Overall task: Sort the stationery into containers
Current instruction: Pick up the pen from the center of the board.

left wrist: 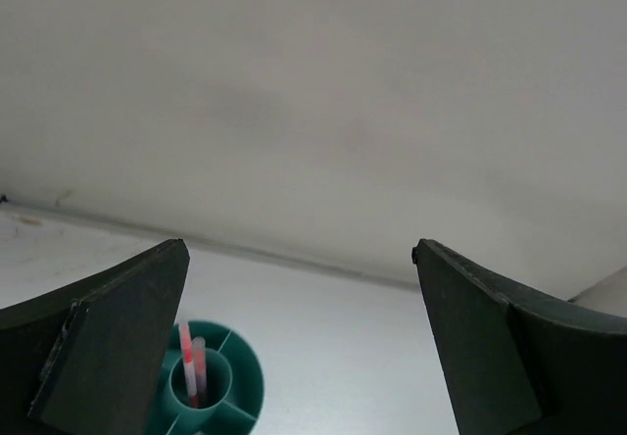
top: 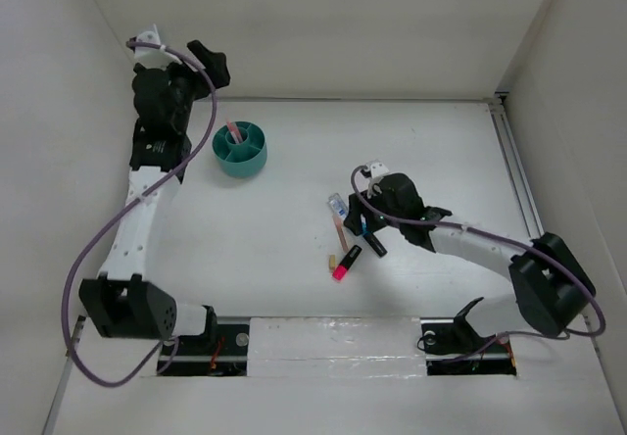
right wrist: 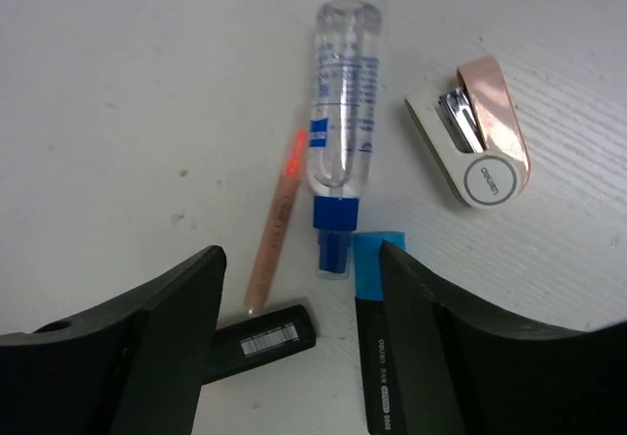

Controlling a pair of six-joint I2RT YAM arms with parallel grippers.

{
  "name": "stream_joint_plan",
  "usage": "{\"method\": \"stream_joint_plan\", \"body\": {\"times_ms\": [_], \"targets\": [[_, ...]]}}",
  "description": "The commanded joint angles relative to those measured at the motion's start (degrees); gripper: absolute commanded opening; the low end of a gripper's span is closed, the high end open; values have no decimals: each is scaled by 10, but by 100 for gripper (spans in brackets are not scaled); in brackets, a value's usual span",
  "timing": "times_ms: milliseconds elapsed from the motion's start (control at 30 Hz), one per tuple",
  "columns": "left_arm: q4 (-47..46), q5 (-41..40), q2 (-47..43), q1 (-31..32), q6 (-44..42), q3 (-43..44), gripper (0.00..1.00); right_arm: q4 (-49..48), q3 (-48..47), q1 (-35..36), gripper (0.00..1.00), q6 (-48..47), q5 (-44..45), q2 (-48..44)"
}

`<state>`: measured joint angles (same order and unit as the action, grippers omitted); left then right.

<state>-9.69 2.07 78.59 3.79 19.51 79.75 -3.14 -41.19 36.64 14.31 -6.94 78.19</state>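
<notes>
From high behind the near edge we looked down on the whole table (top: pixel 284 249). Our left wrist view faced the far wall (left wrist: pixel 313 112) from a distance, sharing the teal tub (top: pixel 240 167) with the overhead view. Our right wrist view hung close over the clear-blue tube (right wrist: pixel 343 112).

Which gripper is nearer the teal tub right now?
Left. The left gripper hangs open just beyond the far-left side of the teal tub; the right gripper sits open by the clear-blue tube, well off to the right.
</notes>
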Motion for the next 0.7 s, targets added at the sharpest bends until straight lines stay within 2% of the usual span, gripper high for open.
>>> {"method": "stream_joint_plan", "body": {"times_ms": [0,33,167,333,567,667], "targets": [[35,-35,-74,2,35,20,100,25,-42,5,70,-10,42,41],[41,-43,-106,2,41,-2,100,25,-42,14,66,-10,51,41],[104,-64,-138,2,70,-10,100,31,-50,47,63,-10,91,33],[199,-22,-138,2,78,-5,100,73,-78,82,60,-5,139,41],[203,7,-213,2,65,-107,100,79,-89,99,58,13,152,89],[203,7,-233,2,58,-142,100,79,-94,106,51,18,157,103]]}}
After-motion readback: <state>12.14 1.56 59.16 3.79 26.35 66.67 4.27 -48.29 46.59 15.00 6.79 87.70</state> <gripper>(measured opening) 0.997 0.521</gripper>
